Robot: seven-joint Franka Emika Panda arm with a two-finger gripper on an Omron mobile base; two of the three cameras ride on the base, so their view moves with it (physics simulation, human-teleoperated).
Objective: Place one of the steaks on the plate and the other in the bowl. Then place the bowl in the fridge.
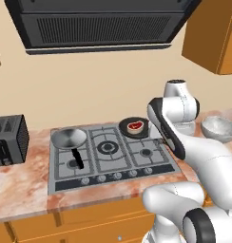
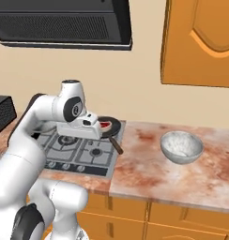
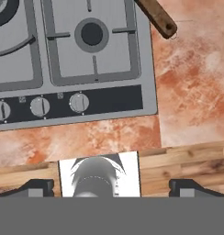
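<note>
I see one steak lying in the black pan on the hob's back burner, at 1 o'clock from hob centre in the left base view. The bowl stands on the table, well apart from the hob at its 3 o'clock in the right base view; contents unclear. The silver pan sits on the hob at 10 o'clock. Toaster at far 9 o'clock. My claw is released, fingertips spread wide, grasping nothing, looking down on the knobs and the pan's brown handle.
</note>
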